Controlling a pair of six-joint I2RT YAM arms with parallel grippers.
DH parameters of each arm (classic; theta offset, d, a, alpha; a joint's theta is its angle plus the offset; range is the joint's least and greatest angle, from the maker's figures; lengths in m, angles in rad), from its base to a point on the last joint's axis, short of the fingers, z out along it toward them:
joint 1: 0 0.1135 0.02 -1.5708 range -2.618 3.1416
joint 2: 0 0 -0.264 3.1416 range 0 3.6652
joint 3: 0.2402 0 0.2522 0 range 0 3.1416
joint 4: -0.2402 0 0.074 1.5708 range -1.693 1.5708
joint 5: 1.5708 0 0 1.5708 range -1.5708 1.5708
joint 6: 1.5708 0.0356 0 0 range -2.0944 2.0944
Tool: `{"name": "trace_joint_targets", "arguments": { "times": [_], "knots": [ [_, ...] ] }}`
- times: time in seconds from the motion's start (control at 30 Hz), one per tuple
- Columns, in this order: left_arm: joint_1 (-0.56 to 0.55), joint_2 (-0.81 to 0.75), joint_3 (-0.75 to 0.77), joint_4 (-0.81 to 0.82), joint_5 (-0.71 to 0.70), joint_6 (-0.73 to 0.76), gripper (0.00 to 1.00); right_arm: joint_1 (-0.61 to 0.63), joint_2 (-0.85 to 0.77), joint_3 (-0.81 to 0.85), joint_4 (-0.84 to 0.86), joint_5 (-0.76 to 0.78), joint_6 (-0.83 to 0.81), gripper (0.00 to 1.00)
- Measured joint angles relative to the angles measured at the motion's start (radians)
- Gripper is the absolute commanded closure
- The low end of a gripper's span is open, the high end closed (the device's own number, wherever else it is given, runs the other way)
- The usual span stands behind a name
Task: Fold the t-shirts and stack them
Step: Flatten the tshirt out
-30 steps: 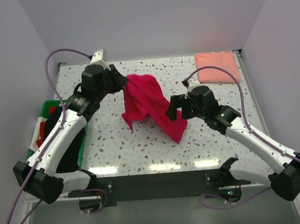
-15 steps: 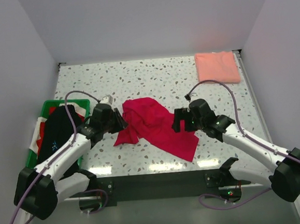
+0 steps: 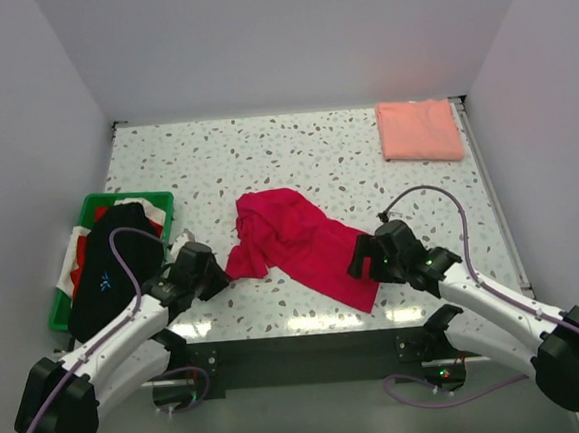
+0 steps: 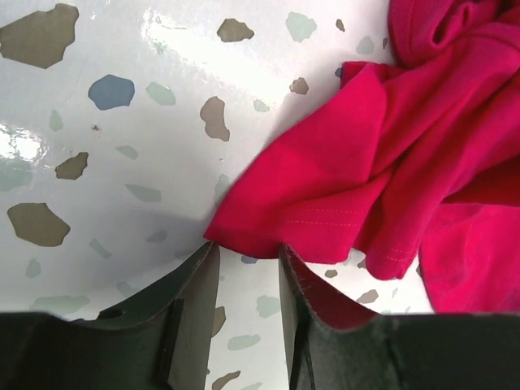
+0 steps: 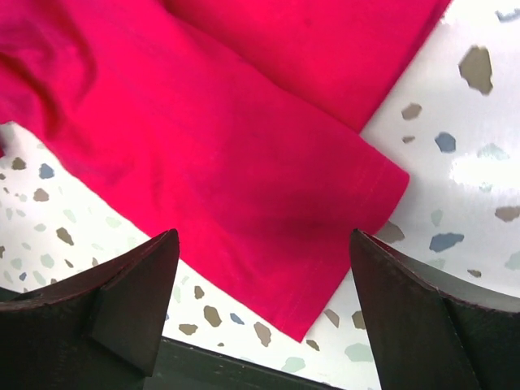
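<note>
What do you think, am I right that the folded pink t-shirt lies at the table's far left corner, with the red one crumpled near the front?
Not quite: the top external view shows the folded pink t-shirt at the far right corner of the table. The red t-shirt does lie crumpled near the front.

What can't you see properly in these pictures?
- Top view: what lies under the black cloth in the green crate; the cloth covers it.
- Top view: red t-shirt, neck and sleeves lost in its own crumples.
- Both wrist views: red t-shirt cut off by edges; pink t-shirt outside them.
</note>
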Motion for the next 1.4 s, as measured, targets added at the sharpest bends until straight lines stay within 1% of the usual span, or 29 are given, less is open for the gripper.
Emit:
{"name": "trace_joint_targets", "arguments": {
  "times": [0.17,0.3,0.43,0.6,0.63,0.7,0.73,0.77,0.8,0.83,0.87,0.93,0.97,1.03,1.07,1.2,1.4],
  "knots": [
    [0.000,0.054,-0.001,0.040,-0.002,-0.019,0.54,0.000,0.000,-0.034,-0.015,0.016,0.052,0.13],
    [0.000,0.084,-0.001,0.095,-0.003,-0.023,0.53,0.000,0.004,-0.055,-0.013,0.017,0.077,0.15],
    [0.000,0.106,0.005,0.114,-0.021,-0.023,0.54,0.000,0.031,-0.060,0.002,0.020,0.087,0.18],
    [0.000,0.136,0.021,0.110,-0.063,-0.022,0.72,0.000,0.069,-0.059,0.060,0.027,0.089,0.22],
    [0.000,0.141,0.024,0.106,-0.076,-0.020,0.79,0.000,0.079,-0.058,0.074,0.029,0.089,0.23],
    [0.000,0.150,0.034,0.098,-0.098,-0.016,0.85,0.000,0.098,-0.053,0.095,0.035,0.089,0.28],
    [0.000,0.155,0.043,0.095,-0.112,-0.014,0.92,0.000,0.107,-0.053,0.104,0.039,0.089,0.31],
    [0.000,0.159,0.054,0.092,-0.124,-0.012,0.95,0.000,0.111,-0.053,0.108,0.041,0.089,0.39],
    [0.000,0.161,0.064,0.090,-0.133,-0.006,0.99,0.000,0.113,-0.052,0.110,0.043,0.087,0.43],
    [0.000,0.162,0.076,0.089,-0.143,0.002,1.00,0.000,0.115,-0.052,0.108,0.044,0.088,0.48],
    [0.000,0.162,0.089,0.085,-0.155,0.008,1.00,0.000,0.119,-0.052,0.104,0.048,0.088,0.56],
    [0.000,0.161,0.121,0.070,-0.178,0.020,1.00,0.000,0.119,-0.052,0.087,0.051,0.084,0.66],
    [0.000,0.158,0.134,0.066,-0.187,0.026,1.00,0.000,0.117,-0.051,0.077,0.051,0.084,0.80],
    [0.000,0.143,0.163,0.046,-0.209,0.042,1.00,0.000,0.106,-0.045,0.043,0.050,0.076,0.92],
    [0.000,0.134,0.175,0.037,-0.217,0.048,1.00,0.000,0.095,-0.040,0.030,0.049,0.074,1.00],
    [0.000,0.068,0.247,-0.016,-0.254,0.085,1.00,0.000,0.049,0.012,-0.028,0.041,0.059,1.00],
    [0.004,-0.018,0.400,-0.079,-0.301,0.148,1.00,0.000,-0.003,0.150,-0.125,0.043,0.018,1.00]
  ]
}}
